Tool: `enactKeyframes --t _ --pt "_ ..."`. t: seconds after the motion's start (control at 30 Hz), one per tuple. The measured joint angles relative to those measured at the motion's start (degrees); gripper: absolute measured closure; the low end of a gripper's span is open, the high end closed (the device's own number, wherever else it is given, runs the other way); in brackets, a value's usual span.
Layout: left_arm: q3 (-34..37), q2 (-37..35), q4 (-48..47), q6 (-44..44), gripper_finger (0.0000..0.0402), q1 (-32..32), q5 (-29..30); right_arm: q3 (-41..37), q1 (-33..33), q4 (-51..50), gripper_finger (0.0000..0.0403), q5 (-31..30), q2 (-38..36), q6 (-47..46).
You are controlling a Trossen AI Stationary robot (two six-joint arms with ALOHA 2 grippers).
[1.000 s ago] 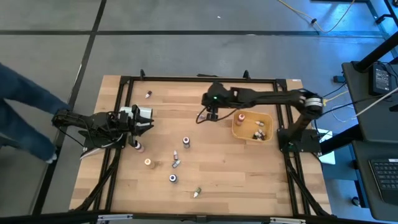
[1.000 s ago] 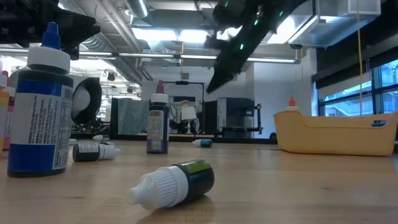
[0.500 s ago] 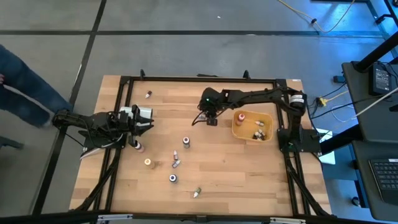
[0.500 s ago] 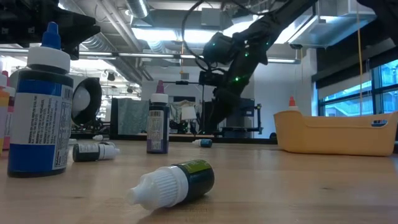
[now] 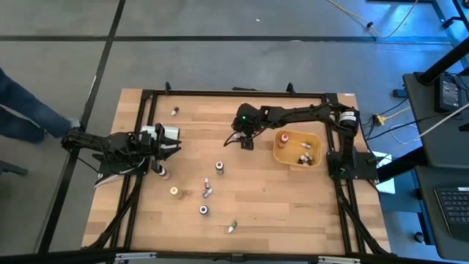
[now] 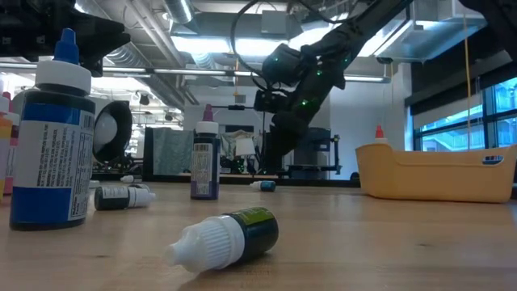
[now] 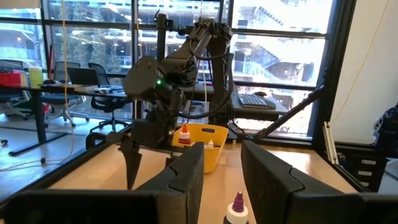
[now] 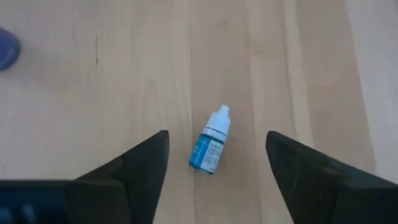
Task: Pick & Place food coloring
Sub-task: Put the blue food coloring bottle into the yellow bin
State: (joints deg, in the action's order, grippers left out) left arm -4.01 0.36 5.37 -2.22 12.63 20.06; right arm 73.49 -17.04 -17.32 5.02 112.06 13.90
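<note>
A small blue food coloring bottle with a white cap lies on its side on the wooden table; the low view shows it too. My right gripper hangs over it, open, with one finger on either side and touching nothing. In the high view this gripper is left of the tan tray. The tray holds several bottles. My left gripper waits at the table's left. Its fingers stand a little apart with nothing between them.
More food coloring bottles are scattered over the near half of the table: a purple-capped one standing, one near my left gripper, and one lying at the front. Another lies at the far left. A person's leg shows beyond the table's left edge.
My right gripper has gone down from high above the table, and a little toward the table's near edge. It now hangs low over the lying blue bottle. The person at the left has stepped farther away.
</note>
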Motion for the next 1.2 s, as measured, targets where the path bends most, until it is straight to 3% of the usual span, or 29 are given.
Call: enactKeyframes --t 0.17,0.4,0.9,1.03,1.2 --pt "0.0 0.0 0.0 0.02 0.0299 -0.01 -0.01 0.0 0.0 0.46 0.0127 -2.33 2.15 -1.69" --pt "0.0 0.0 -0.01 0.02 0.0295 0.0 -0.01 -0.02 0.0 0.76 0.0155 -2.37 4.65 -1.59" --pt "0.01 0.0 0.0 0.02 0.0296 -0.01 -0.01 -0.02 0.0 -0.48 0.0315 -0.4 4.64 1.39" --pt "0.01 0.0 0.0 0.02 0.0295 0.0 0.0 0.07 0.1 0.04 0.0316 0.04 5.02 1.48" --pt "0.02 0.0 0.0 0.03 0.0298 -0.01 -0.01 0.3 0.06 2.02 0.0284 0.39 7.11 1.6"
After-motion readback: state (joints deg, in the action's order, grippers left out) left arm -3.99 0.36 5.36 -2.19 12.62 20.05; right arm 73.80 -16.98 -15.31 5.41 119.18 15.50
